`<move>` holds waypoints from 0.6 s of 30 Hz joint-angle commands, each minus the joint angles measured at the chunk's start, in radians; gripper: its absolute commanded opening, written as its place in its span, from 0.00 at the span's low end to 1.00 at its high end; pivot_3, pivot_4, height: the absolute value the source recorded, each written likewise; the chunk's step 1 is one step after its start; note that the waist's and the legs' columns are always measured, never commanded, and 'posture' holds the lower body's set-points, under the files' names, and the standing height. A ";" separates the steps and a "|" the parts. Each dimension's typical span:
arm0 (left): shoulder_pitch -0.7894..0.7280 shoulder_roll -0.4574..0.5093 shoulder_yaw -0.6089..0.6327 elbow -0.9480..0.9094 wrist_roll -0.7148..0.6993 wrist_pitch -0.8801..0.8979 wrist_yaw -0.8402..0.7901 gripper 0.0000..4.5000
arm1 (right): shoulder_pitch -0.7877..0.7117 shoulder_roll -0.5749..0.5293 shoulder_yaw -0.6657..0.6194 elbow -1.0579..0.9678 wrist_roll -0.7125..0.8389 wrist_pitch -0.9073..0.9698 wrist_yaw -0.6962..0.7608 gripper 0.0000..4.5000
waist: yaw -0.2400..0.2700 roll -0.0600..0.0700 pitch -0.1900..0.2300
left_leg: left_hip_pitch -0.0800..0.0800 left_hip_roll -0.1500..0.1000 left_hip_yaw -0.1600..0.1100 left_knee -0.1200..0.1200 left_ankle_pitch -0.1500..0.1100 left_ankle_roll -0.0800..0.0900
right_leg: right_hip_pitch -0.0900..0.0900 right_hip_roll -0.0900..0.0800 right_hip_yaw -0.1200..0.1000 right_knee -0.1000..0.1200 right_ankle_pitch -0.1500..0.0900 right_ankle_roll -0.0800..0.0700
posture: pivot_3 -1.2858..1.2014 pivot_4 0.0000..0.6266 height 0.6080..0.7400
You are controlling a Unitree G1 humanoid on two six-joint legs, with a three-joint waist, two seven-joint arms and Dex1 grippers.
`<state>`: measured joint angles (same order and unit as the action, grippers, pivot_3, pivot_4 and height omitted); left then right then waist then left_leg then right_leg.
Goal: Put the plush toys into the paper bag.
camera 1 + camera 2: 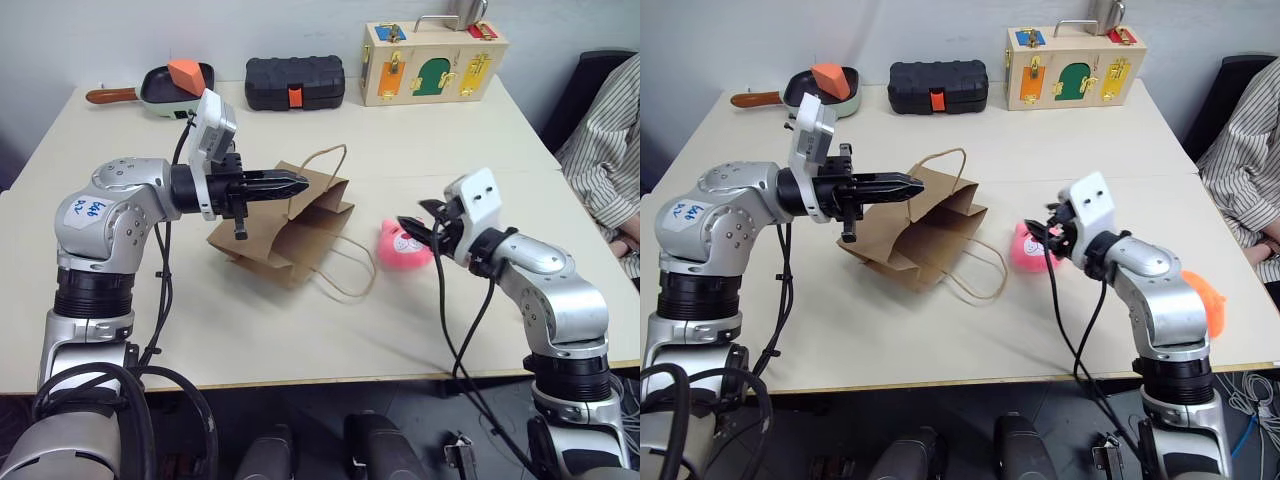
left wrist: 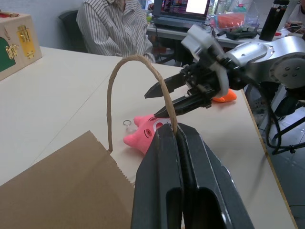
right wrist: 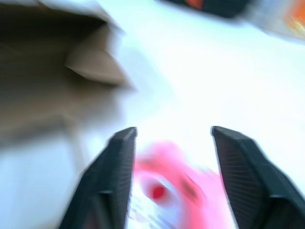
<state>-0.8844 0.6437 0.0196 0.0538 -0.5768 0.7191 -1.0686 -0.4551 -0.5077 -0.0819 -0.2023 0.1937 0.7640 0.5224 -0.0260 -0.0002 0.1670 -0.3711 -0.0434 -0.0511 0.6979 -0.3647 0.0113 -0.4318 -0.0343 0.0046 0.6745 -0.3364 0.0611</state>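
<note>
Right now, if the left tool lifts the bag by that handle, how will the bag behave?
The bag will probably sag and swing: it lies creased and slumped on the table. It looks light, thin kraft paper. The handle, a thin twisted loop pinched in the left tool, may bend.

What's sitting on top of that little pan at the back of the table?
An orange wedge-shaped block rests in the pan, beside the black case. Whatever lies beneath the block is covered.
</note>
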 commanded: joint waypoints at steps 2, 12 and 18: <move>-0.008 0.003 0.004 -0.024 0.004 -0.011 0.001 0.00 | 0.022 0.008 0.051 0.028 -0.031 -0.031 -0.024 0.99 | -0.005 0.000 0.000 | 0.000 0.000 0.001 0.000 0.000 0.000 | 0.000 0.000 0.001 0.000 0.000 0.000 | 0.52 0.24 1.00; -0.007 0.005 0.004 -0.023 0.012 -0.016 -0.002 0.00 | 0.062 0.081 0.021 0.028 0.064 0.032 -0.009 0.70 | -0.003 0.000 0.000 | 0.001 0.002 0.003 0.000 0.000 0.000 | 0.000 0.002 0.002 0.000 0.000 0.000 | 0.52 0.24 1.00; -0.008 0.003 0.008 -0.018 0.014 -0.017 0.000 0.00 | 0.057 0.078 -0.045 0.008 0.145 0.094 0.000 0.25 | -0.001 0.000 0.000 | 0.001 0.002 0.003 0.000 0.000 0.000 | 0.000 0.002 0.002 0.000 0.000 0.000 | 0.52 0.24 1.00</move>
<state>-0.8846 0.6404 0.0129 0.0539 -0.5630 0.7188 -1.0683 -0.4078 -0.4266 -0.1054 -0.1749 0.3056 0.8310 0.5119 -0.0274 -0.0003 0.1669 -0.3700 -0.0413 -0.0484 0.6983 -0.3647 0.0114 -0.4313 -0.0322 0.0067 0.6744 -0.3364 0.0611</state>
